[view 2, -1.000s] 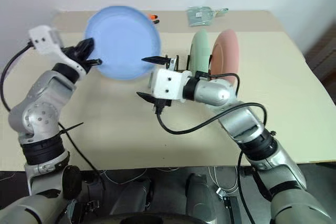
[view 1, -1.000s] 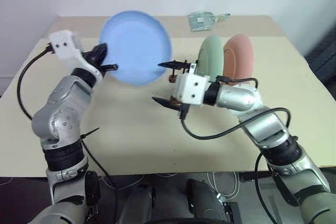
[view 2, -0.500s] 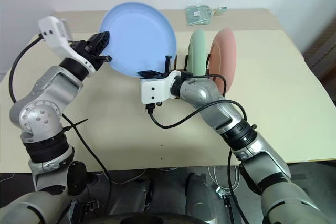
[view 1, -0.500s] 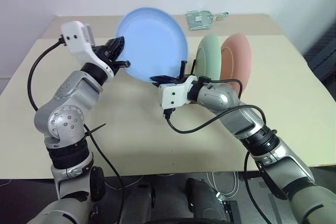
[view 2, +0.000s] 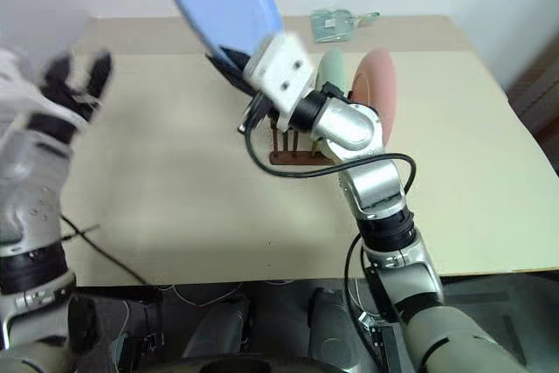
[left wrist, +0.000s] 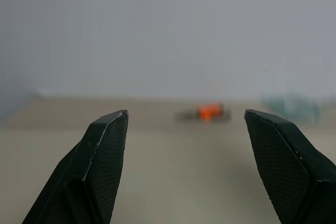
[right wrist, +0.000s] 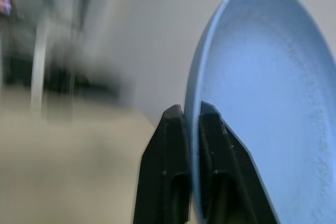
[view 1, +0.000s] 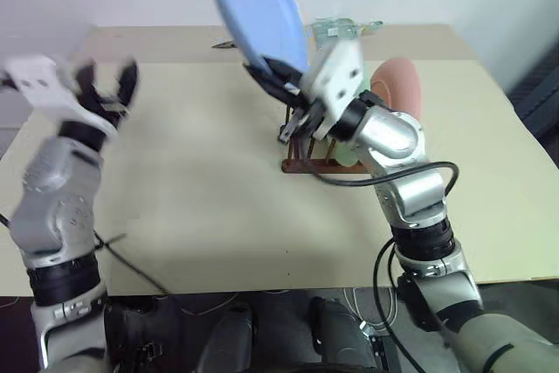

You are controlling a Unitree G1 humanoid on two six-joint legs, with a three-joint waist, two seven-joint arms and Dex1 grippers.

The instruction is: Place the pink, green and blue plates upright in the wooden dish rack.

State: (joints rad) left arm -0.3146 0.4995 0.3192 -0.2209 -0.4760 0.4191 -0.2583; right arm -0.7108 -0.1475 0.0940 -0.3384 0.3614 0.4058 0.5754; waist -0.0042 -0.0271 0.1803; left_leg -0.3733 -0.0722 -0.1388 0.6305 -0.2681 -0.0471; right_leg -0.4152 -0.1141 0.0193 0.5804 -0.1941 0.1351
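Two right jaws [view 1: 278, 70] pinch the blue plate's [view 1: 253, 6] rim; left jaws [view 1: 105, 86] gape empty.

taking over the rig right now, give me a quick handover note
Left end effector: open, empty, off to the left side.
Right end effector: shut on the blue plate's rim, holding it raised above the table.
Done: green plate and pink plate stand upright in the wooden dish rack.
Left: seat the blue plate upright in the rack, then release.
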